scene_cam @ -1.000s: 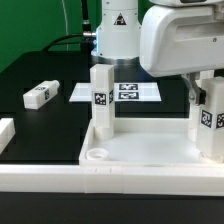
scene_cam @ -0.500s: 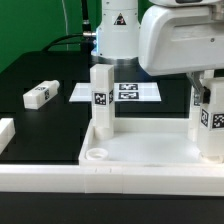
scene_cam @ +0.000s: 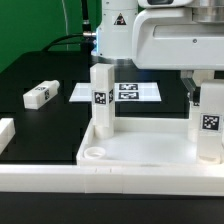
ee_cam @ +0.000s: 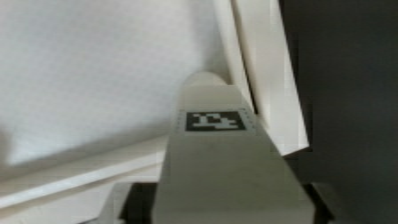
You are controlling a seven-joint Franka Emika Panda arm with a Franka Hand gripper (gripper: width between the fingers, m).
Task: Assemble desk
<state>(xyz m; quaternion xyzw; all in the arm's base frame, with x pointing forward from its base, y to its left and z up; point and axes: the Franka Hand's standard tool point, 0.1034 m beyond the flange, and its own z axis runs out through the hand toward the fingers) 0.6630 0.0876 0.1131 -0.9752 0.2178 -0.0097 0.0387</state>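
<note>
The white desk top (scene_cam: 150, 150) lies on the black table with its raised rim up. One square leg (scene_cam: 101, 98) stands in its corner at the exterior view's left. An empty round socket (scene_cam: 96, 155) shows at the front corner on that side. At the exterior view's right, my gripper (scene_cam: 207, 96) is shut on a second leg (scene_cam: 209, 128) standing upright in the tray's corner. In the wrist view this leg (ee_cam: 222, 150), with a tag on its side, fills the gap between my gripper's (ee_cam: 228, 205) dark fingers (ee_cam: 143, 200). Beyond it are the tray floor (ee_cam: 89, 80) and rim (ee_cam: 262, 60).
A loose white leg (scene_cam: 40, 94) lies on the black table at the exterior view's left. The marker board (scene_cam: 125, 92) lies behind the tray, before the arm's base (scene_cam: 117, 35). Long white border rails run along the front (scene_cam: 100, 182) and the left edge (scene_cam: 4, 135).
The jaws have closed on the leg at the exterior view's right. The arm's white housing has shifted slightly sideways, and the leg's tag now faces the camera.
</note>
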